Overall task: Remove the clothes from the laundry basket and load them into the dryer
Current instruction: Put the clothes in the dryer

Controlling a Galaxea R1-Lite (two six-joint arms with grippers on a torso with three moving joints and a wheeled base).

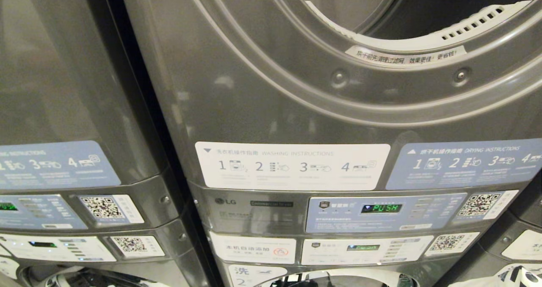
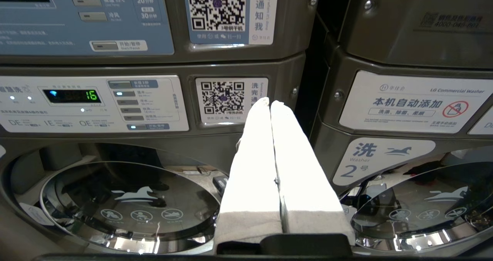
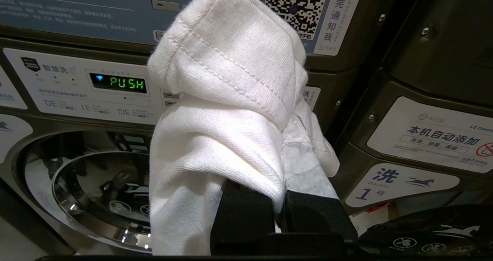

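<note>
Your right gripper (image 3: 283,199) has its black jaws pinched nearly together on a white ribbed cotton garment (image 3: 227,111), which bunches over the fingers and drapes down one side, a stitched hem folded across the top; I judge the tight pinch is there so the cloth cannot slip while it is carried up to the drum; the loose hanging part could snag on a door rim, so watch it. Your left gripper (image 2: 270,103) has its two pale padded fingers (image 2: 254,164) pressed flat against each other with nothing between them, parked low in front of the grey stacked laundry machines, by a white QR-code sticker (image 2: 223,97); it reads as idle. Outward from both, the lower washers show round glass doors (image 2: 127,207) that look closed, and what lies behind them I cannot tell. In the head view, the upper dryer's round opening (image 1: 406,12) stands open above the grey front panel (image 1: 262,92), with a pale slotted lint filter (image 1: 470,24) at its lower lip; the part of the drum you can see looks empty. The green PUSH display (image 1: 381,208) glows on the control strip below. No laundry basket shows in any view, so the remaining clothes cannot be judged.
</note>
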